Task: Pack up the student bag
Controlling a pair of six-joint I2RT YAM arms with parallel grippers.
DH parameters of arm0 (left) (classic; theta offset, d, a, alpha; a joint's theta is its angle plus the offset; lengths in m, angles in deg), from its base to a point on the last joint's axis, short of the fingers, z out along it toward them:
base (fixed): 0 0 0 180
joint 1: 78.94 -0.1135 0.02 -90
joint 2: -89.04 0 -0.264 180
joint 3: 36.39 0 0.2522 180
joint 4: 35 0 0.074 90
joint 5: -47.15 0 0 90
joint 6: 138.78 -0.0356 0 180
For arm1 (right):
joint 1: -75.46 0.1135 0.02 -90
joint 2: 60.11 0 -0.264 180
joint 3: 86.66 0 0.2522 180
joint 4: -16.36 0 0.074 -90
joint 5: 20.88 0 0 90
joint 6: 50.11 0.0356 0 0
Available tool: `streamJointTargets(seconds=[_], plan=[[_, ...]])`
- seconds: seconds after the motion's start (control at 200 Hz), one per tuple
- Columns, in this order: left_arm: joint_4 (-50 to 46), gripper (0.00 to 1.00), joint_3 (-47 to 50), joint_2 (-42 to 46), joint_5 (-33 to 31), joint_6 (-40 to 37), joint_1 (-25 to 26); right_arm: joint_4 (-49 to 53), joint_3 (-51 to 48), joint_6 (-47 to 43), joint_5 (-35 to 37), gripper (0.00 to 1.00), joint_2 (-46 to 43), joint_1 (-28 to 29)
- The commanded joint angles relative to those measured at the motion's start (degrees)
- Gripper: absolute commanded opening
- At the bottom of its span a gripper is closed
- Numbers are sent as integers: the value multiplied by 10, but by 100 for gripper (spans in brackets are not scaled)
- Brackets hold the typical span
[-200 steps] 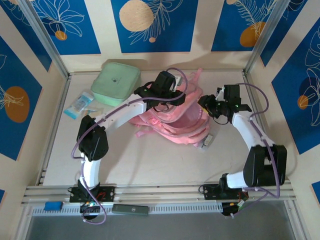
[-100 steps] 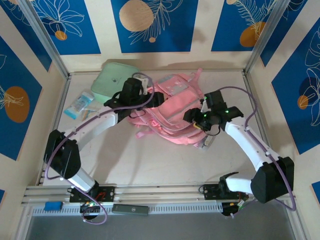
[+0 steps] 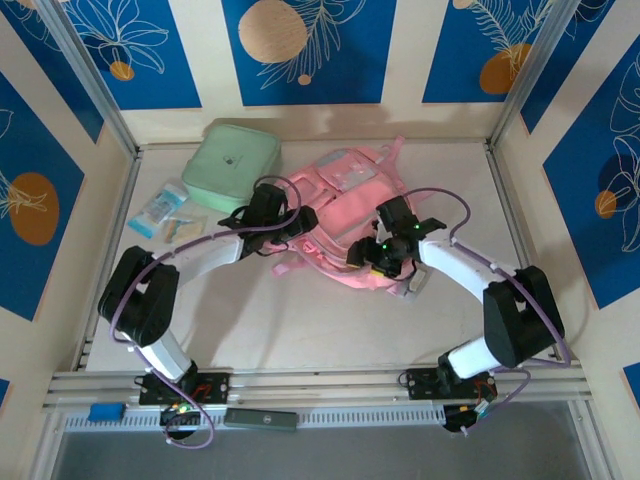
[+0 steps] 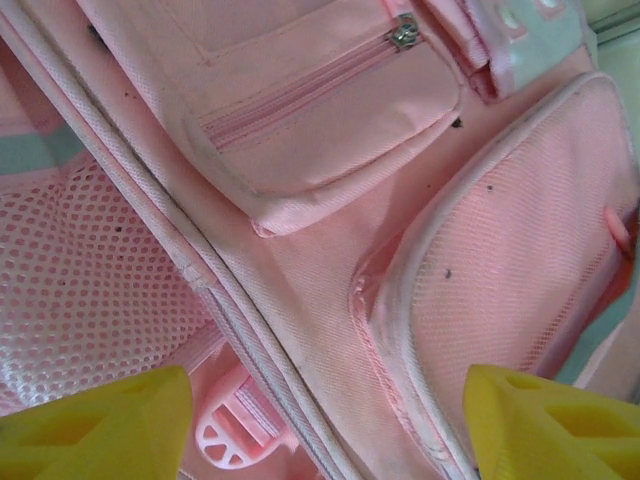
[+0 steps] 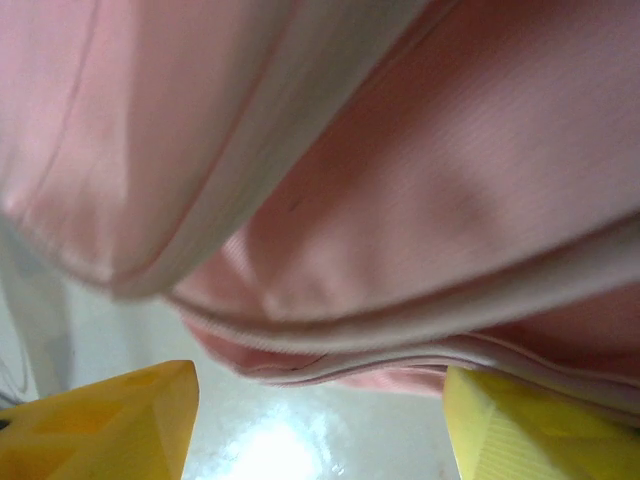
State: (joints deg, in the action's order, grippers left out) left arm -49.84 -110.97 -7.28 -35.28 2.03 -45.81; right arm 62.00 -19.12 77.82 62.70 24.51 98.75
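The student bag (image 3: 345,200), a large pink backpack, lies flat in the middle of the table. My left gripper (image 3: 297,224) sits low over its left side. In the left wrist view that gripper (image 4: 325,440) is open, its yellow fingertips (image 4: 100,430) wide apart over pink fabric, a zip pocket (image 4: 330,110) and a pink strap buckle (image 4: 222,440). My right gripper (image 3: 366,256) is at the bag's near edge. In the right wrist view it (image 5: 320,430) stands open, and the bag's rolled edge (image 5: 400,330) lies just ahead of it above the pale table.
A mint green square case (image 3: 232,163) lies at the back left beside the bag. Two small packets (image 3: 160,208) rest near the left wall. A grey tag (image 3: 412,283) sticks out at the bag's near right corner. Blue-patterned walls close in three sides.
Both arms have swung down and toward the near side of the bag. Both sets of jaws have widened. The bag has sunk from a raised, bunched shape to lying flatter.
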Motion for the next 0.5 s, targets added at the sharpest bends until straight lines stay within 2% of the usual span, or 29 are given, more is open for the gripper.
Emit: streamJointTargets(seconds=[0.0,0.12,0.245,0.34,0.44,0.495], plan=[[-4,70,-18,-21,-23,11,17,-39,-4,-59,-2,65,15,-43],[-14,68,-28,-37,-52,21,35,-55,8,-77,-20,60,24,-86],[-14,62,-12,-39,-100,56,42,-55,13,-86,-17,59,16,-95],[8,59,-12,-53,-102,77,42,-41,14,-78,-11,60,-4,-83],[14,56,-36,-75,-78,94,43,5,22,-52,49,62,-26,-57],[26,54,-39,-81,-79,105,46,16,18,-39,60,63,-37,-44]])
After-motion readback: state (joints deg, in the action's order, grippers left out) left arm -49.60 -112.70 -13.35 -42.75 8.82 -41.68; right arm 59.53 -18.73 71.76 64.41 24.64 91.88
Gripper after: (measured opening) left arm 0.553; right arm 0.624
